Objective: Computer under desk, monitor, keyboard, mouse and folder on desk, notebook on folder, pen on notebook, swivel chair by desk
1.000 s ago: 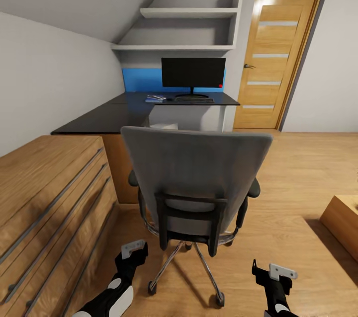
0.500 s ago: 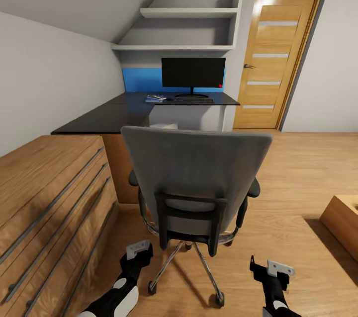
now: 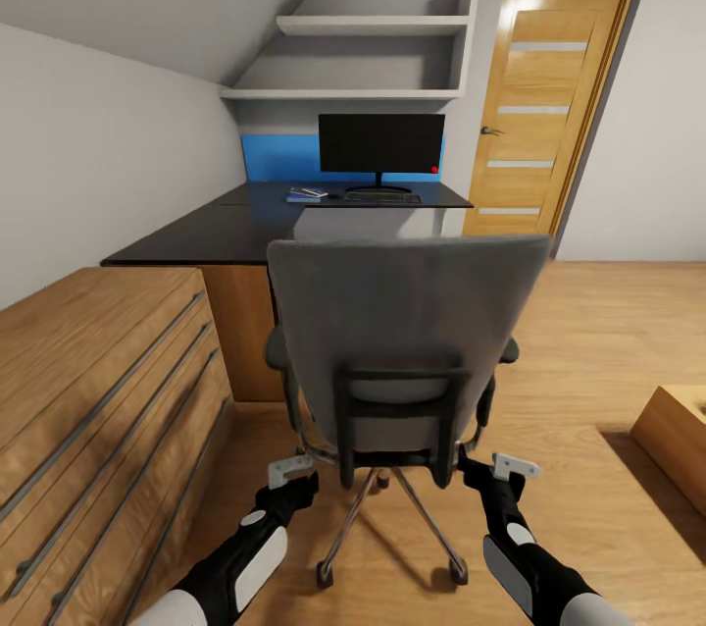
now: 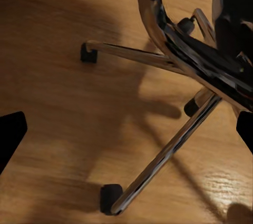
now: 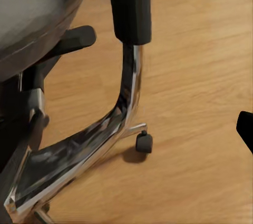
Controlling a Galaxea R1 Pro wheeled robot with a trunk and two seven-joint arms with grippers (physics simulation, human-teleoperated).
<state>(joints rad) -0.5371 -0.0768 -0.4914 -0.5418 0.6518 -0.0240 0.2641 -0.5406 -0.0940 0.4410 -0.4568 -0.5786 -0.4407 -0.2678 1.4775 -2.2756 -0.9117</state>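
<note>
The grey swivel chair (image 3: 407,312) stands with its tall back towards me, just in front of the black desk (image 3: 221,232). My left gripper (image 3: 297,481) is open, low beside the chair's chrome base (image 4: 174,145). On the other side my right gripper (image 3: 487,475) is open by the chrome armrest support (image 5: 126,92). Neither holds anything. On the desk's far part stand the black monitor (image 3: 380,143) and the keyboard (image 3: 382,197) before it. A small mouse (image 3: 334,195) and the blue folder (image 3: 306,196) lie to its left. What lies on the folder is too small to tell. The computer is hidden behind the chair.
A wooden drawer chest (image 3: 98,391) fills the left side close to my left arm. A wooden door (image 3: 534,116) is at the back right, and white shelves (image 3: 363,57) hang above the desk. A low wooden block (image 3: 677,444) sits at the right; open floor lies between.
Both arms have reached forward and inward to the two sides of the chair's base. The chair has shifted a little right and away towards the desk, now covering the grey box under it.
</note>
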